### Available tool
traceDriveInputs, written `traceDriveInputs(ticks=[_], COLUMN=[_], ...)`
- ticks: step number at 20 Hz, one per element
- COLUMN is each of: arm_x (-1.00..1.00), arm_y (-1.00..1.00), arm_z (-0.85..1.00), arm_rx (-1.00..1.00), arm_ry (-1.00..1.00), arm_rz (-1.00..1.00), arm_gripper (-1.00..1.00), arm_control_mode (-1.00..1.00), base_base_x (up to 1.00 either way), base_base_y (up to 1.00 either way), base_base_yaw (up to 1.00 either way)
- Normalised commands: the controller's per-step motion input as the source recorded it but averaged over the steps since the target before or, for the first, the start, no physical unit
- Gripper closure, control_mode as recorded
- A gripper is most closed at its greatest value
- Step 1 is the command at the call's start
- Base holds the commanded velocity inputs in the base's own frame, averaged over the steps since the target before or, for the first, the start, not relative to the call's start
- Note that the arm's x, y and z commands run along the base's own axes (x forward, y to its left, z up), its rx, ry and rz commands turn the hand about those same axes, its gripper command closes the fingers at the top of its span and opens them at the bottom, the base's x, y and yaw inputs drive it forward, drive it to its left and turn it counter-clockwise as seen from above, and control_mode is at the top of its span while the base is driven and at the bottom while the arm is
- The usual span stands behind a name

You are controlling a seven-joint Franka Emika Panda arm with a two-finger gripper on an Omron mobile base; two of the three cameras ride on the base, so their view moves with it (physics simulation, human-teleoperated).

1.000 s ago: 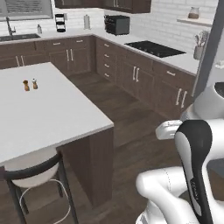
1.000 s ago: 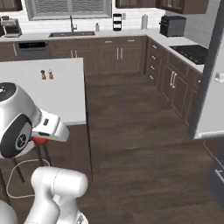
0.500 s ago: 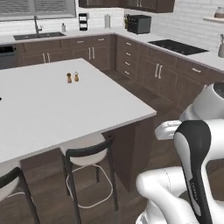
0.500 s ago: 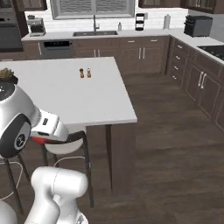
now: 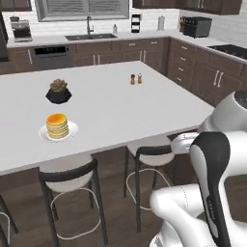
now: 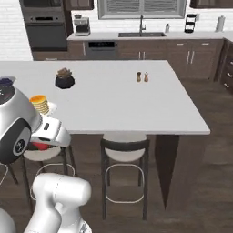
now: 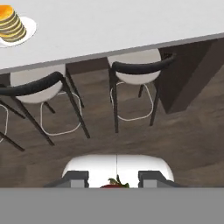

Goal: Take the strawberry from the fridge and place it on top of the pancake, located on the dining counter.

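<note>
Strawberry in my end effector, pancake stack in sight on the counter.

In my hand view the end effector (image 7: 113, 183) sits at bottom centre, clenched on the strawberry (image 7: 114, 183), whose red top and green leaves peek between the tips. The pancake stack (image 5: 57, 126) rests on its plate (image 5: 71, 129) at left of the left base view, on the counter (image 5: 144, 106), above the stools (image 7: 140, 74).
</note>
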Motion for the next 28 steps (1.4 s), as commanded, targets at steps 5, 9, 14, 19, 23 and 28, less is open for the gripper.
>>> traceDriveInputs(ticks=[5,9,14,19,23,28], arm_x=[0.0,0.0,0.0,0.0,0.0,0.0], arm_y=[0.0,0.0,0.0,0.0,0.0,0.0], arm_z=[0.0,0.0,0.0,0.0,0.0,0.0], arm_rx=[0.0,0.0,0.0,0.0,0.0,0.0], arm_ry=[0.0,0.0,0.0,0.0,0.0,0.0], arm_rz=[0.0,0.0,0.0,0.0,0.0,0.0], arm_gripper=[1.0,1.0,1.0,1.0,1.0,1.0], arm_control_mode=[1.0,1.0,1.0,1.0,1.0,1.0], base_base_x=[0.0,0.18,0.55,0.57,0.57,0.58], base_base_y=[1.0,0.58,0.54,0.23,0.0,0.02], base_base_yaw=[0.59,0.08,-0.16,-0.16,-0.1,-0.04])
